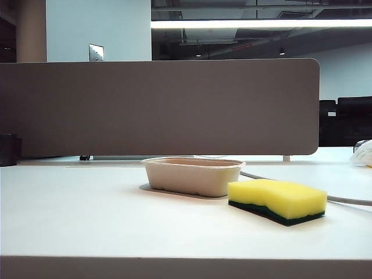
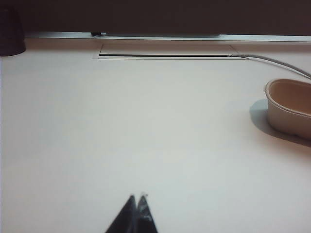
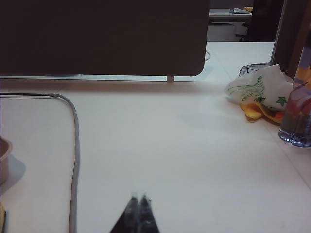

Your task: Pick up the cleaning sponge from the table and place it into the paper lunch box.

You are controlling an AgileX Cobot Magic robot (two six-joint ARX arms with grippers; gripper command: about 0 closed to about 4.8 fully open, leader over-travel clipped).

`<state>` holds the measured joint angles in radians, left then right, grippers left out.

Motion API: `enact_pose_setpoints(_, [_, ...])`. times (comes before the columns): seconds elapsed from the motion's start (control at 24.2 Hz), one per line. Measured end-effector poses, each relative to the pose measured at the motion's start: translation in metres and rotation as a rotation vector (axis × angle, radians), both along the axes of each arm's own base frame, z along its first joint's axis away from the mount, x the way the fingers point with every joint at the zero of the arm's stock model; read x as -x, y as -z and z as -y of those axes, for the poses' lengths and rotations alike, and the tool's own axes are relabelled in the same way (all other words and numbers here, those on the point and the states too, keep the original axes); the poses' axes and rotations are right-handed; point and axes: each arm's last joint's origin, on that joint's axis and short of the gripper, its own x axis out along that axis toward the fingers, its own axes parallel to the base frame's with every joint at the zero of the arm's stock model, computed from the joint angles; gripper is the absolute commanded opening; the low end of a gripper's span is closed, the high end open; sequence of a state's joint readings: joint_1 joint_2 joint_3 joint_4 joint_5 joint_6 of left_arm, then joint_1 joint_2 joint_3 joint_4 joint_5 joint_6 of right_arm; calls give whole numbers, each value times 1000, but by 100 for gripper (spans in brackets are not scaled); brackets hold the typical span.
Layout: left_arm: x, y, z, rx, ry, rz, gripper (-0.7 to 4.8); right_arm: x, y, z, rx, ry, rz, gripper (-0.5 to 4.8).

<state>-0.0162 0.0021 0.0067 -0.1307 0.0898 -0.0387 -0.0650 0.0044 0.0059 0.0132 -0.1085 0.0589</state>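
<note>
The yellow cleaning sponge [image 1: 278,199], green scouring layer underneath, lies flat on the white table [image 1: 87,221] just right of the beige paper lunch box [image 1: 193,175], which is empty as far as I can see. In the left wrist view the lunch box [image 2: 289,109] sits far off to one side of my left gripper [image 2: 137,196], whose black jaws are shut with nothing between them. My right gripper [image 3: 139,196] is shut too, over bare table; a sliver of the sponge [image 3: 2,217] and the lunch box rim [image 3: 4,158] show at the frame edge. Neither gripper appears in the exterior view.
A grey cable [image 3: 75,145] runs across the table past the lunch box. A grey-brown partition [image 1: 157,107] lines the back edge. A white plastic bag [image 3: 255,90] and a bottle [image 3: 297,107] stand at the far right. A dark cup [image 2: 10,31] sits at the far left.
</note>
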Motion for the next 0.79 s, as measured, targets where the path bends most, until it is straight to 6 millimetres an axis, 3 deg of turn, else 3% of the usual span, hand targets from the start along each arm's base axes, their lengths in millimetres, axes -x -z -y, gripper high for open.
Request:
enact_pose_setpoints(0.12, [0,0,0,0,0,0,-5,0,0,0,0,0,0,62])
enact_pose_setpoints(0.29, [0,0,1,0,10,0,-5,0,0,0,0,0,0,63])
enact_pose_setpoints(0.45, [2,1,20,-1,205,-9,-5,0,0,-3,-57,-100,-5,63])
enact_pose_setpoints(0.58, [5,8,39,-21,399,-97,-5,1,-1,-4,-210,-145,-26,63])
enact_pose_setpoints(0.66, [6,12,45,-36,456,-142,-5,3,-8,-5,-221,-172,-21,65])
enact_pose_setpoints(0.79, [9,18,54,-63,547,-211,-5,8,-28,-8,-244,-257,-34,125])
